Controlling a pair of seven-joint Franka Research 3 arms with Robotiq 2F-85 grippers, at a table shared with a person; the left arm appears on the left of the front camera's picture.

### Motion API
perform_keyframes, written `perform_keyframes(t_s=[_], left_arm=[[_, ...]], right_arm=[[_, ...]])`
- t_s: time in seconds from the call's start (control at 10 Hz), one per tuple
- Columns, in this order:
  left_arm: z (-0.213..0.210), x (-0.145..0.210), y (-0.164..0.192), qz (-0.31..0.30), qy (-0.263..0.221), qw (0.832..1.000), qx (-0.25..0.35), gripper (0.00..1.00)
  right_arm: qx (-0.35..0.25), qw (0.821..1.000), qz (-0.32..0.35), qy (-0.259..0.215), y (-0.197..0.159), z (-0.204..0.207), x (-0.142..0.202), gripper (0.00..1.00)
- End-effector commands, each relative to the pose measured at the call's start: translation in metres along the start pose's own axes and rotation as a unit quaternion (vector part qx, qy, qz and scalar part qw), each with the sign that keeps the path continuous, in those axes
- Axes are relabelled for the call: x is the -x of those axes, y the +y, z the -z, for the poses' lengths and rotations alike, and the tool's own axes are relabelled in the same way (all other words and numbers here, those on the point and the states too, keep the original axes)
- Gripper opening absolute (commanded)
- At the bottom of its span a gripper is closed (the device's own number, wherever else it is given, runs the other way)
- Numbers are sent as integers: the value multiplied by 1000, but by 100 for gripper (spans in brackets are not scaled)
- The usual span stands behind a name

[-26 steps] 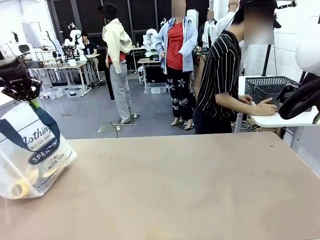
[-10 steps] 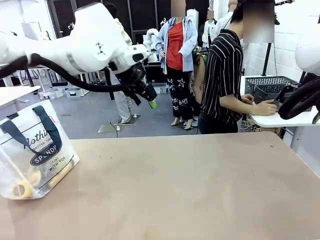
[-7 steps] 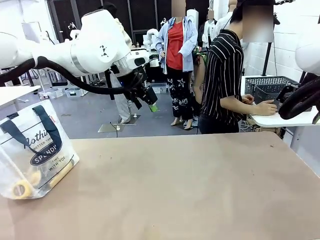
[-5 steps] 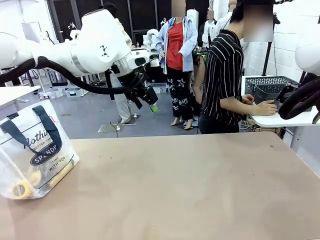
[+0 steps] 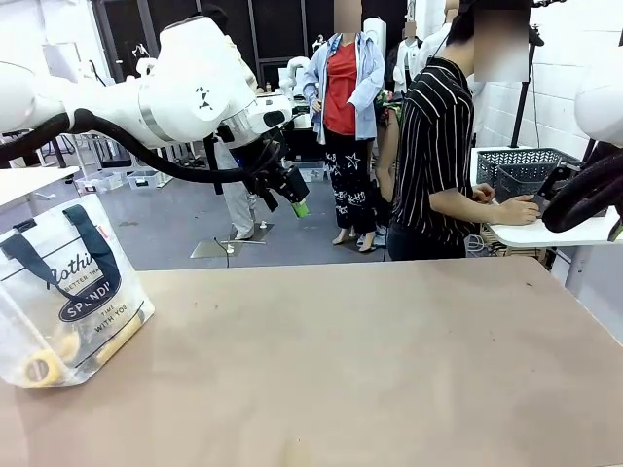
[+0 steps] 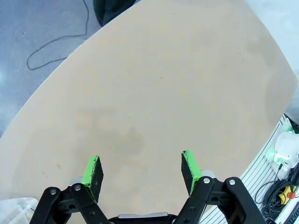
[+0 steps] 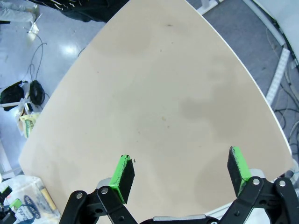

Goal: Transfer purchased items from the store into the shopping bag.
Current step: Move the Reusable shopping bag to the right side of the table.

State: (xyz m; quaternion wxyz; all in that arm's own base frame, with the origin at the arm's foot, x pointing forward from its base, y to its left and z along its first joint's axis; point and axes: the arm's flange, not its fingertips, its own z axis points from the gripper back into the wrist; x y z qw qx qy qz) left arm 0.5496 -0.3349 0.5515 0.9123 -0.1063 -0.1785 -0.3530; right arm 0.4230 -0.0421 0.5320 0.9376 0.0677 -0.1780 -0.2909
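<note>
Yellow items lie inside the shopping bag at the counter's near left; the basket sits far right. Left claw and right claw hang open, empty; task looks nearly done.

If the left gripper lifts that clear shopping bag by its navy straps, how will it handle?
The shopping bag is thin, crinkly clear plastic, so it will probably sag rather than hold shape. The yellow and tan items lying at its bottom would likely slide and bunch together. Its navy strap handles look soft and lie against the bag, so pinching one may take care.
</note>
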Motion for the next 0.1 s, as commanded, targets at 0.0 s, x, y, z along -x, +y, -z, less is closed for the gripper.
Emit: perform_keyframes(t_s=[0.0], left_arm=[[-2,0,0,0,-5,1000,-2,87]], right_arm=[[3,1000,-6,2,-1,0,0,100]])
